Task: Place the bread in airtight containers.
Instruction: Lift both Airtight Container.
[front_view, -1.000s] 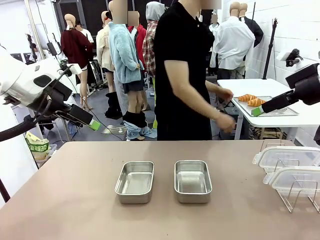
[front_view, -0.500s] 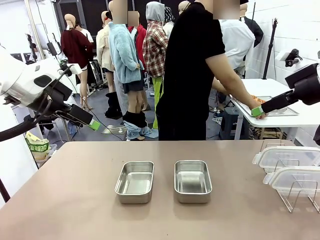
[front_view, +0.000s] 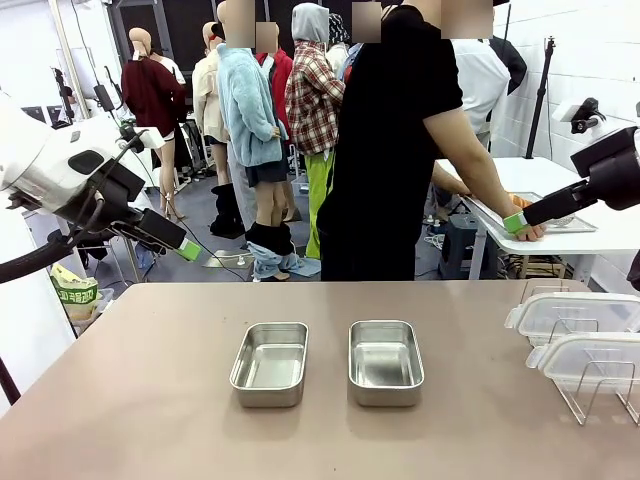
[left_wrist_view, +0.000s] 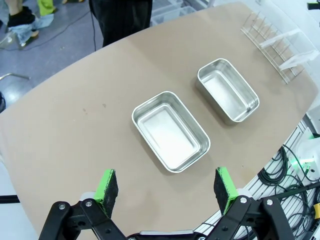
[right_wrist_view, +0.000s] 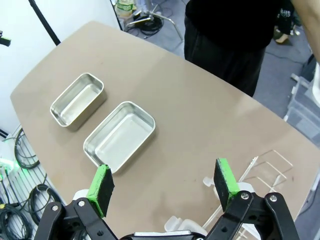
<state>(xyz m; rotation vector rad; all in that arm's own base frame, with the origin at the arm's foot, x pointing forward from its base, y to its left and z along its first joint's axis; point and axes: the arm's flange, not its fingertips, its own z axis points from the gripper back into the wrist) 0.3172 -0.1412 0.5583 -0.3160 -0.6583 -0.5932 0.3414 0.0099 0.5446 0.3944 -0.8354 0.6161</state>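
Steel containers (left_wrist_view: 170, 131) lie below left end effector (left_wrist_view: 165, 183) (jaws spread).

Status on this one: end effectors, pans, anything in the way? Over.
Left end effector, right end effector open, empty. Both pans empty. Person at far tray.

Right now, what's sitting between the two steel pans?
Nothing: bare table between the left pan and the right pan, clear in the front view.

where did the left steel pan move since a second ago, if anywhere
No. The left steel pan keeps the same gap to the table's far edge.
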